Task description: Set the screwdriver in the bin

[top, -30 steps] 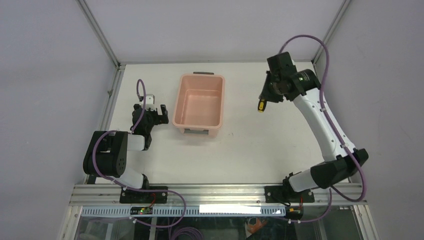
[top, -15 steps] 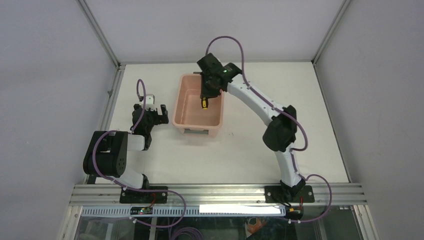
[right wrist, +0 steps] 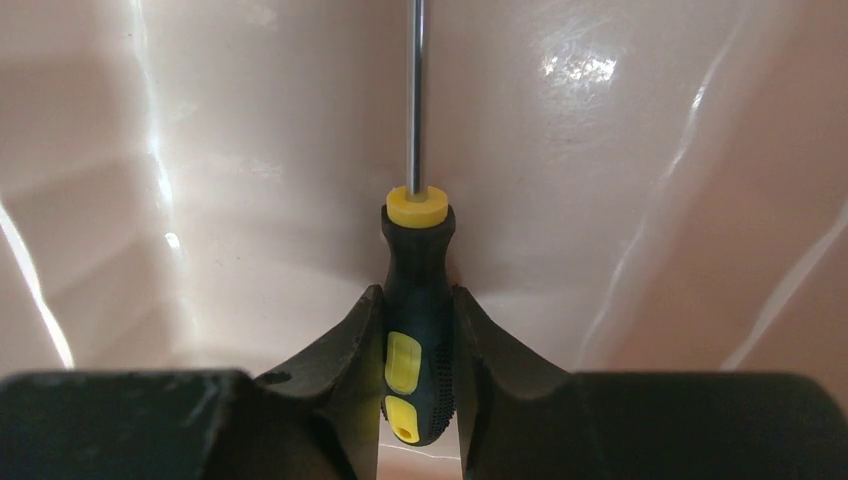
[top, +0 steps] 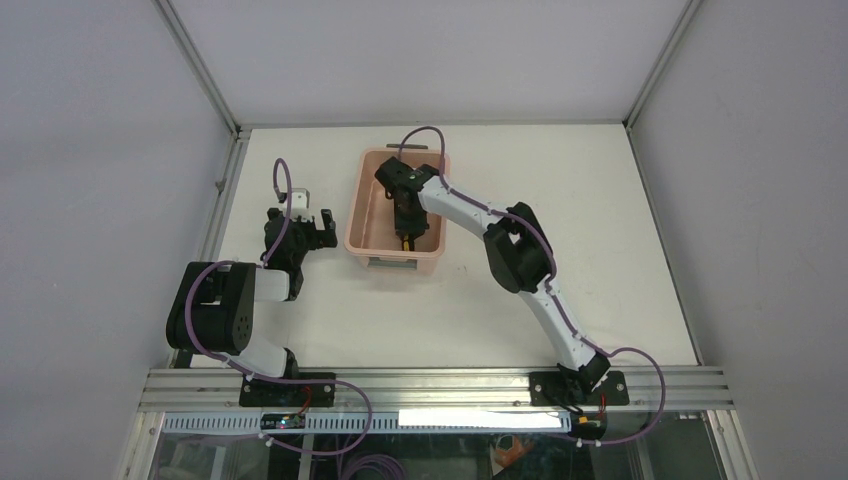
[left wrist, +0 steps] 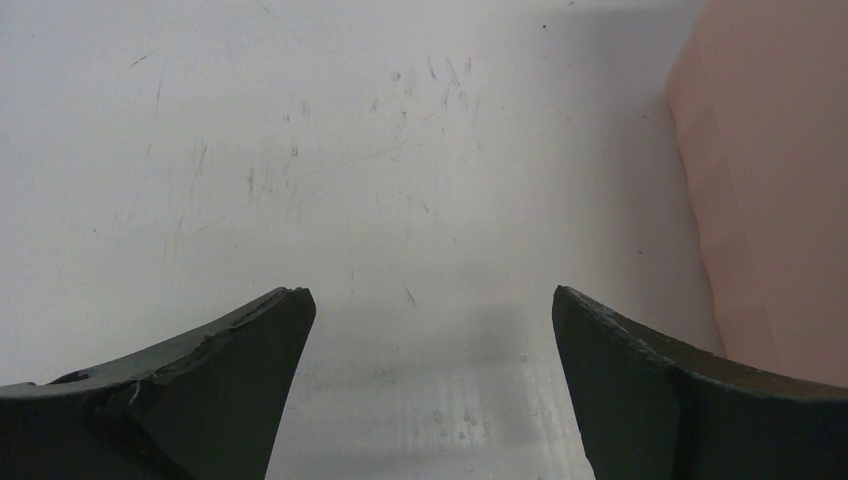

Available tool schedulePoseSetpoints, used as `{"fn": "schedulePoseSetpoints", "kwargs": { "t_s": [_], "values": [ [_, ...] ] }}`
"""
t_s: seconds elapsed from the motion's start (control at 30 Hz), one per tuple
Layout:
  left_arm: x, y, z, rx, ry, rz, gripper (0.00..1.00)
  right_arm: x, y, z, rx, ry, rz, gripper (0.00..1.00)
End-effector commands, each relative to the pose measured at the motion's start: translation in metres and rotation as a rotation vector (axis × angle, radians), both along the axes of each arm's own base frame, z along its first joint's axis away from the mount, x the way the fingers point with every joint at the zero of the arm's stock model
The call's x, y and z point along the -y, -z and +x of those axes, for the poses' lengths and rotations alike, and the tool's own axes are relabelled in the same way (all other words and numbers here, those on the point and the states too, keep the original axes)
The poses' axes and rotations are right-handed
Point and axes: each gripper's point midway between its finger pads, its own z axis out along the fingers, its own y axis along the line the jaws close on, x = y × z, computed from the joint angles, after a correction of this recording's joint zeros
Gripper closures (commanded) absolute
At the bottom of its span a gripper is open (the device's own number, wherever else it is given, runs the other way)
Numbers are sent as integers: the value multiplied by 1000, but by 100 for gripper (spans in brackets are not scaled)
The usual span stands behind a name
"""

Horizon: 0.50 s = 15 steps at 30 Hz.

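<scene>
Now at the placing step. Bin [top: 352,212] walls surround the right gripper [right wrist: 418,305], which sits inside it. Jaws clamp the screwdriver [right wrist: 418,250] by its handle, shaft pointing ahead of the fingers. Next, probably: spread jaws, let it drop, lift clear.

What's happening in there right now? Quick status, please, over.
Right gripper shut on screwdriver, down inside bin, not yet released. Left gripper open, empty, over table beside bin. Nothing in the way.
</scene>
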Motion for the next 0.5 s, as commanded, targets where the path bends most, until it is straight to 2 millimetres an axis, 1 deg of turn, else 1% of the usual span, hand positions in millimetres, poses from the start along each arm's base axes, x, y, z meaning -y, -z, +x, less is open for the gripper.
{"fn": "schedulePoseSetpoints", "kwargs": {
  "t_s": [0.0,0.07,0.1,0.2,0.23,0.27,0.33,0.4,0.47],
  "values": [
    [5,-17,5,55,8,-19,1,-11,-32,14,89,-6,59,67],
    [5,-17,4,55,8,-19,1,-13,-58,16,128,-30,87,63],
    [5,-17,5,56,8,-19,1,-15,-74,16,152,-45,103,59],
    [5,-17,4,55,9,-19,1,-18,-134,14,249,-108,167,38],
    [5,-17,5,56,7,-19,1,-17,-154,13,284,-128,189,35],
    [5,-17,5,56,9,-19,1,-14,-182,13,337,-145,214,34],
    [5,-17,5,56,8,-19,1,-7,-221,12,421,-165,240,31],
    [5,-17,5,55,8,-19,1,6,-255,9,502,-183,245,27],
    [5,-17,5,56,7,-19,1,24,-280,4,564,-189,223,18]
  ]
}}
